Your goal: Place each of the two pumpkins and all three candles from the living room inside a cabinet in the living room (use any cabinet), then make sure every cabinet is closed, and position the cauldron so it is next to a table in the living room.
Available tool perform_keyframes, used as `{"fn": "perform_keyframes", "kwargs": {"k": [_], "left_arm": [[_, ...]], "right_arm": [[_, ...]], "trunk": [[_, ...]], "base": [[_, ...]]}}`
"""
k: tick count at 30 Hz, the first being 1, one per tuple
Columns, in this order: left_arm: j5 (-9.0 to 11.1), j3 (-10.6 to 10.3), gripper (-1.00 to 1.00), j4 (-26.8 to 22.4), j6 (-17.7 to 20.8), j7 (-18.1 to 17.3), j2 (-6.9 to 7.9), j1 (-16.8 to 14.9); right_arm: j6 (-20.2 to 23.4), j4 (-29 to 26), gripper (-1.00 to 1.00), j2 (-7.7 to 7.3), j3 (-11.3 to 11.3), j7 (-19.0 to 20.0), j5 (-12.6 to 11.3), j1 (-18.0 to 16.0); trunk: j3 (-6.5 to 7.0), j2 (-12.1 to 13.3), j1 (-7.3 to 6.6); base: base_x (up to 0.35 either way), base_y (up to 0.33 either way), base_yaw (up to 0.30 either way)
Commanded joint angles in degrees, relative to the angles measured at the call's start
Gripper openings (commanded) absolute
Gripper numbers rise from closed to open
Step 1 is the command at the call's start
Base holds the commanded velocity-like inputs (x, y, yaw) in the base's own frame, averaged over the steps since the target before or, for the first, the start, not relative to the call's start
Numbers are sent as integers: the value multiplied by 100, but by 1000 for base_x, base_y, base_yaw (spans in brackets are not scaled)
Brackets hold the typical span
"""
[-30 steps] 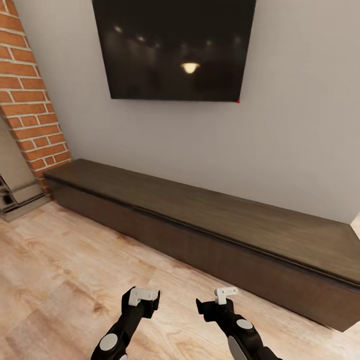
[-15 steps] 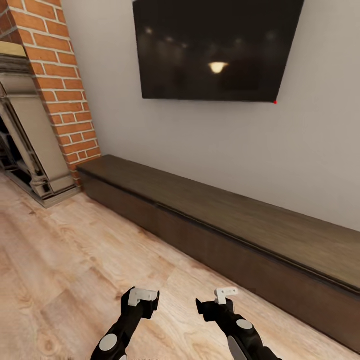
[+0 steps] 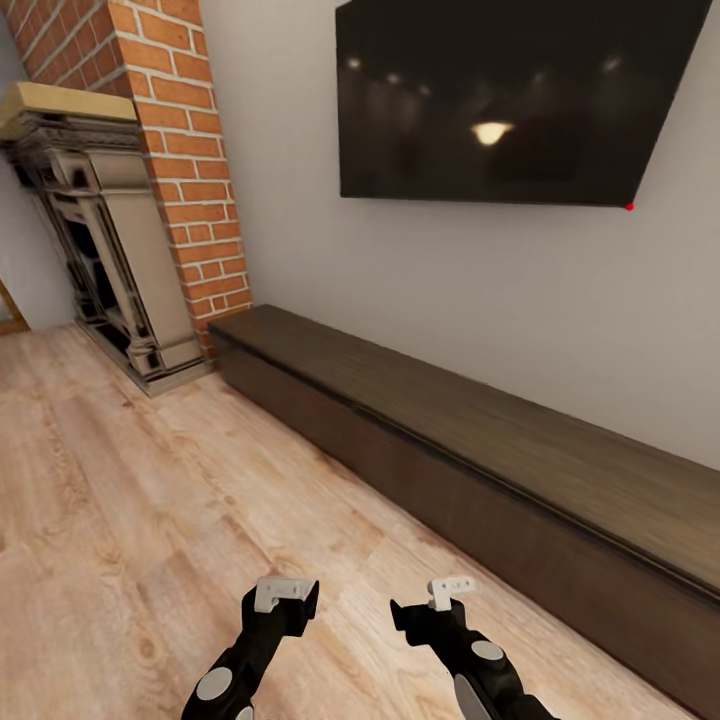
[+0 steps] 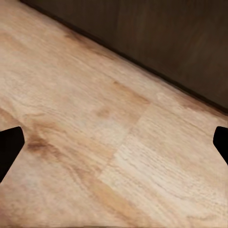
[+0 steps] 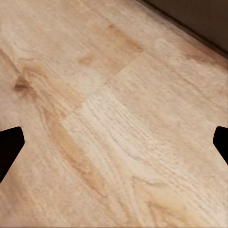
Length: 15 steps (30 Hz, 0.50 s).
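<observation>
Head view: the long dark brown cabinet [image 3: 470,450] is running along the grey wall, all fronts sitting flush and closed. A black TV [image 3: 520,100] is hanging above it. A brick column [image 3: 185,150] and a carved fireplace [image 3: 100,230] are standing at the cabinet's far left end. Both arms are hanging low over the pale wood floor [image 3: 130,480], the left gripper [image 3: 287,598] and the right gripper [image 3: 440,600] holding nothing.

Left wrist view: the left gripper [image 4: 114,147] is showing dark fingertips [image 4: 9,147] spread wide apart, empty, over floor planks near the cabinet's base [image 4: 156,38].

Right wrist view: the right gripper [image 5: 114,147] is also spread wide, empty, fingertips [image 5: 9,147] at the edges, floor beneath.
</observation>
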Motion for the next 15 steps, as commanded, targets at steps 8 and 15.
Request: {"fn": "perform_keyframes", "kwargs": {"k": [8, 15], "left_arm": [[38, -23, 100, 2, 40, 52, 4, -7], [35, -23, 100, 12, 35, 53, -1, -7]], "right_arm": [[15, 36, 100, 1, 24, -59, -53, -3], [15, 96, 100, 4, 28, -59, -47, -3]], "trunk": [[39, 0, -6], [194, 10, -24]], "base": [[0, 0, 284], [0, 0, 284]]}}
